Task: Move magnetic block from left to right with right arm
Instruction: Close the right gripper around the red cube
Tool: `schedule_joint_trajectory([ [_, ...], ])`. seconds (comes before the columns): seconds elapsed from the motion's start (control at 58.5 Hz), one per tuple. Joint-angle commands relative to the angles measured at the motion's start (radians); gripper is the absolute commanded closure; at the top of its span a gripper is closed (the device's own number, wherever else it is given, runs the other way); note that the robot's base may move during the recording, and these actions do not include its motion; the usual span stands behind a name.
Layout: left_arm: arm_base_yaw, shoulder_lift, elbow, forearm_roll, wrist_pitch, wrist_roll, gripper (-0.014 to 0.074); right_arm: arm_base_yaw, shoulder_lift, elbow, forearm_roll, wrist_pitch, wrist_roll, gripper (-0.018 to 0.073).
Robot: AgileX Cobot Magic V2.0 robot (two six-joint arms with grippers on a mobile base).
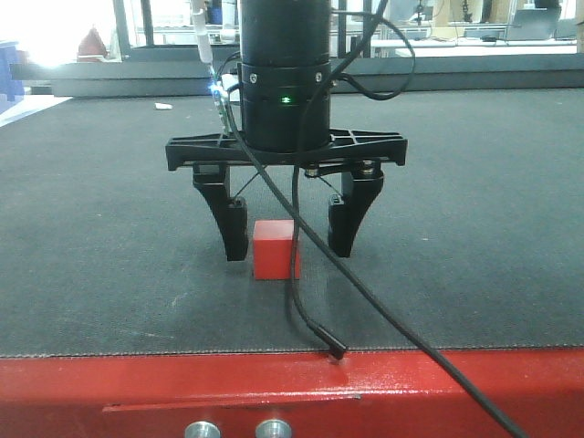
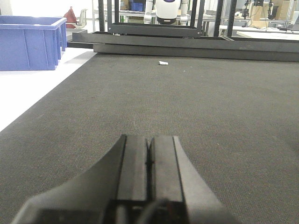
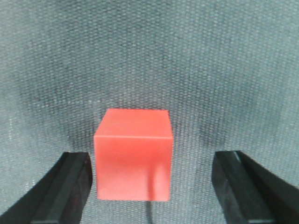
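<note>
Beneath right end effector, magnetic block

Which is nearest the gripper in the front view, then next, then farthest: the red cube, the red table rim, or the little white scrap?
1. The magnetic block, between the right gripper's open fingers.
2. The red table rim, in front, at the mat's near edge.
3. The white scrap, far back, left in the view.

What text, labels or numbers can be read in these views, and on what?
No text is readable in any view.
Block: plain faces, no marking.
Right gripper: only a green light on the housing, no lettering visible.
Blue bin: no label shows.
Far racks: too blurred to tell.
</note>
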State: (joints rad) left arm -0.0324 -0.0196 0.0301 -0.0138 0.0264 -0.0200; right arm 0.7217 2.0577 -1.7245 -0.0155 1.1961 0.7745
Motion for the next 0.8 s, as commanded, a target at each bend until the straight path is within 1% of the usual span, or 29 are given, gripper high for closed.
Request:
schedule_joint_trajectory([
  [0.0,-0.005,-0.002,0.011,-0.009,-0.089,-0.001,0.0713,0.001,-0.056,-0.037,-0.005,-0.011,-0.001,-0.0064],
  [0.154,-0.005,-0.002,0.011,-0.009,-0.089,-0.001,0.0713,0.001,-0.047,-0.066,-0.005,-0.006,-0.002,-0.0064],
  [0.376,-0.005,-0.002,0.011,-0.009,-0.089,-0.001,0.0713,0.002,-0.006,-0.100,-0.001,0.045,-0.003,-0.0064],
  [0.787,-0.005,-0.002,0.011,-0.009,-0.089,-0.001,0.0713,0.002,-0.005,-0.101,0.001,0.030,-0.003,-0.0062],
])
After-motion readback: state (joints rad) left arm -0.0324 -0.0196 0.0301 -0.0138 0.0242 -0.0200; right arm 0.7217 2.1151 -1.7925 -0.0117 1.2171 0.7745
